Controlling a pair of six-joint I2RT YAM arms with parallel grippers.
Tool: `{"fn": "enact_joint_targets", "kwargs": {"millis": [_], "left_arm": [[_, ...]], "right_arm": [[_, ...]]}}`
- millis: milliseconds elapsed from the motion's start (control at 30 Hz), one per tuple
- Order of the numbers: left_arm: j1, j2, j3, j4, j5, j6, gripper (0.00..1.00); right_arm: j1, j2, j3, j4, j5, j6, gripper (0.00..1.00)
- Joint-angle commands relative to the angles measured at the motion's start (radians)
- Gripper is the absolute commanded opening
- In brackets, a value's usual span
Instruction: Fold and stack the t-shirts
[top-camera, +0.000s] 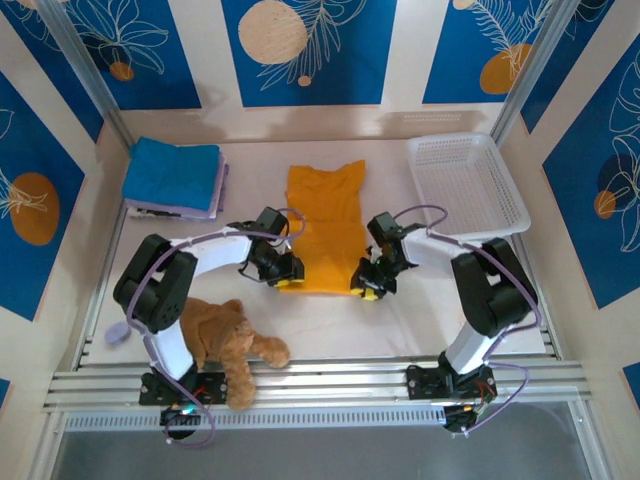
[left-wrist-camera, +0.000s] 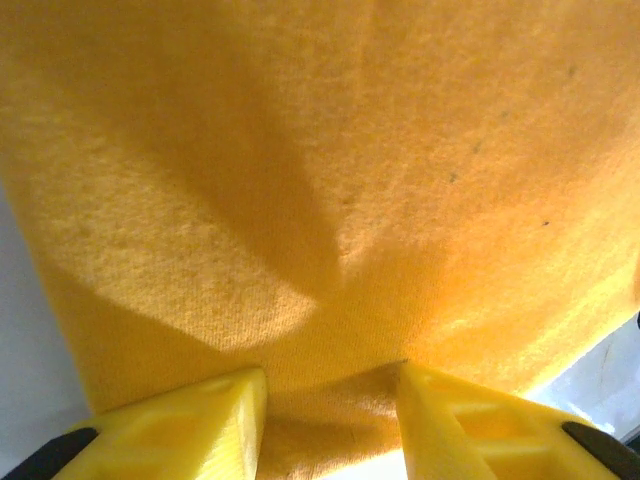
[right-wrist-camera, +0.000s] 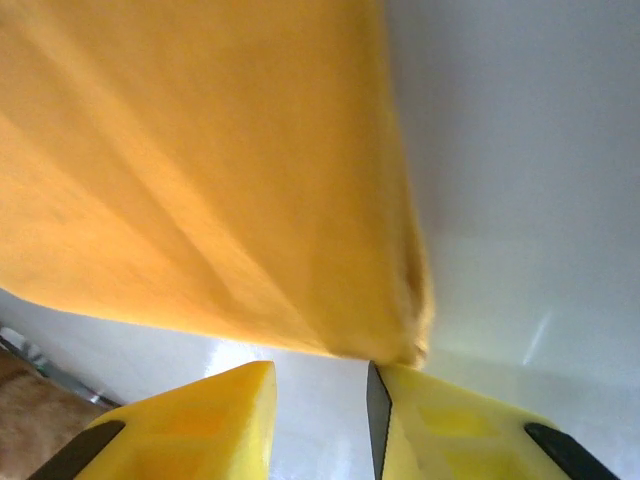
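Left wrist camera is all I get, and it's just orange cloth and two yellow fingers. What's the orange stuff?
Observer: A mustard-orange t-shirt lying in the middle of the table; your left gripper is at its near left corner.
Operator: Where's my other arm?
Observer: The right gripper sits at the shirt's near right corner.
Operator: Any more shirts?
Observer: A folded blue t-shirt lies on a pale lilac one, at the far left.

You get a bright, even overhead view; wrist views are soft up close; glare streaks the tabletop (right-wrist-camera: 540, 330).
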Motion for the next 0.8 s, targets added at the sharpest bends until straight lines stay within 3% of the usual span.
{"fn": "enact_joint_targets", "kwargs": {"millis": [0,200,500,767], "left_arm": [[-0.053,-0.055,-0.087,-0.014,-0.023,-0.052,0.41],[-0.110,-0.193,-0.186,0.015,-0.054,-0.121,0.42],[-0.127,-0.356,-0.162,-0.142,-0.138,-0.087,0.43],[-0.125,-0.329,-0.200,-0.136,-0.144,-0.074,0.43]], "right_arm": [[0.032,-0.098,-0.073,-0.011,0.041,0.076,0.32],[0.082,-0.261,-0.163,-0.040,0.068,0.133,0.32],[0.118,-0.562,-0.229,-0.117,0.172,0.201,0.34],[0.092,-0.529,-0.208,-0.109,0.173,0.140,0.34]]}}
